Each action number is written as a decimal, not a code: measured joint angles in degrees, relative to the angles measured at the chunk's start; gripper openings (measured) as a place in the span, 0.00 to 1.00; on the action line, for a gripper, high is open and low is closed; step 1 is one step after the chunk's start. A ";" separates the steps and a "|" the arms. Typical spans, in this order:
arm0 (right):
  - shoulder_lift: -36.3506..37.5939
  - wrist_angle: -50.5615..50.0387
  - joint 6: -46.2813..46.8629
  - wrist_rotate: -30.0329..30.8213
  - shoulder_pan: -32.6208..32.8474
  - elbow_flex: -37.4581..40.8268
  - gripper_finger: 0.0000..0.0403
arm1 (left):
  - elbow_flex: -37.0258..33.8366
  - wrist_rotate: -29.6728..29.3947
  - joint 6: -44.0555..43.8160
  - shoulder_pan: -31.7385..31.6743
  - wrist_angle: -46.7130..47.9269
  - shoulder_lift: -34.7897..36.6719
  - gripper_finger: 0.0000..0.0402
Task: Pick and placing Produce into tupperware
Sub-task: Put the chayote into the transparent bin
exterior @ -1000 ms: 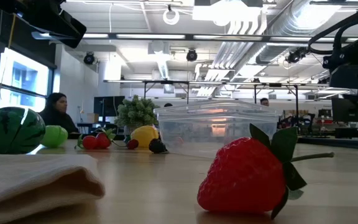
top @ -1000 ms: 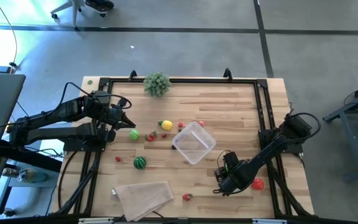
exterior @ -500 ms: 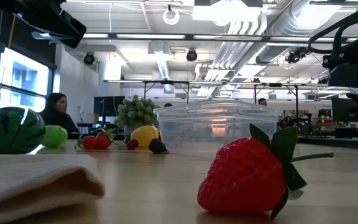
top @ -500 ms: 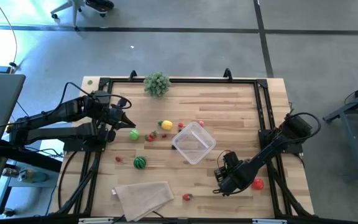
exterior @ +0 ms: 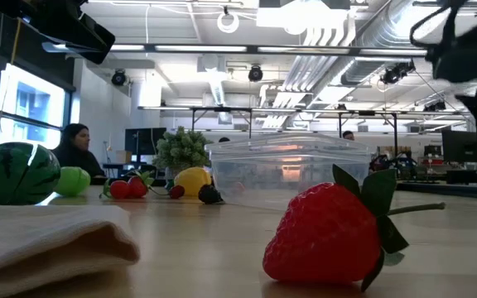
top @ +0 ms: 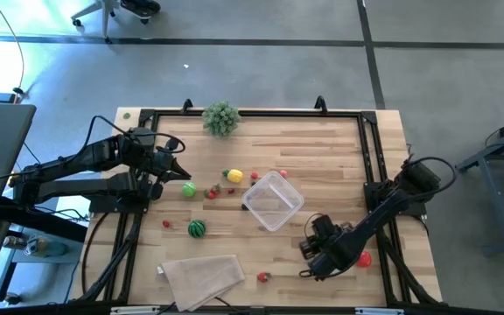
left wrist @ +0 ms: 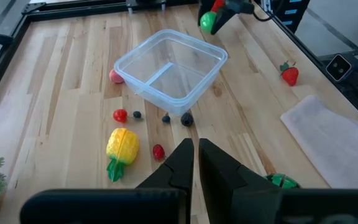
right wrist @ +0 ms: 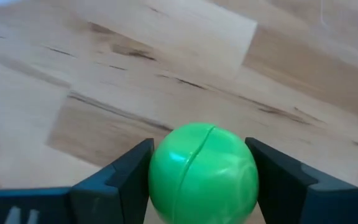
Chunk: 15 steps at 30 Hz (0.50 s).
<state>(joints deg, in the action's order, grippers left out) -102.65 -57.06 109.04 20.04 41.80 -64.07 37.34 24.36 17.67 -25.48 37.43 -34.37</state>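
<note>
Clamping a green ball (right wrist: 202, 171) between its fingers, the right claw (top: 319, 255) sits at the bench's five o'clock, just short of the empty tupperware (top: 272, 200) mid-bench, presumably for an easy carry over its rim. At nine o'clock the left claw (top: 179, 171) waits clenched on nothing, clear of the remaining produce (top: 234, 176).

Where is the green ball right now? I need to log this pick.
The green ball sits clamped in the right tool over the wood table, near the clear container, as the left wrist view shows.
</note>
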 joint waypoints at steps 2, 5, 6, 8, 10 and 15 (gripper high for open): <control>0.00 -2.17 -2.45 2.40 0.00 -2.27 0.54 | 0.00 0.02 0.00 -0.02 -0.02 -0.02 0.04; 0.02 -6.00 -6.64 7.84 -0.42 -6.77 0.54 | 0.00 0.00 0.00 -0.02 -0.02 0.00 0.04; 0.02 -7.13 -8.62 9.70 -0.78 -8.32 0.54 | 0.00 0.00 -0.02 -0.01 -0.01 -0.02 0.04; 0.00 -9.56 -13.37 14.08 -1.88 -11.74 0.54 | 0.00 0.02 0.00 0.00 0.00 0.00 0.04; 0.00 -11.75 -18.51 18.17 -3.60 -15.25 0.54 | 0.00 0.00 0.00 -0.02 0.00 -0.02 0.04; 0.02 -13.61 -34.04 23.37 -10.28 -24.30 0.54 | 0.00 0.00 -0.02 -0.02 0.00 0.00 0.04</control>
<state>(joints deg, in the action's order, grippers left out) -102.63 -70.67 75.00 43.41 31.52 -88.37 37.34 24.36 17.65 -25.50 37.43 -34.37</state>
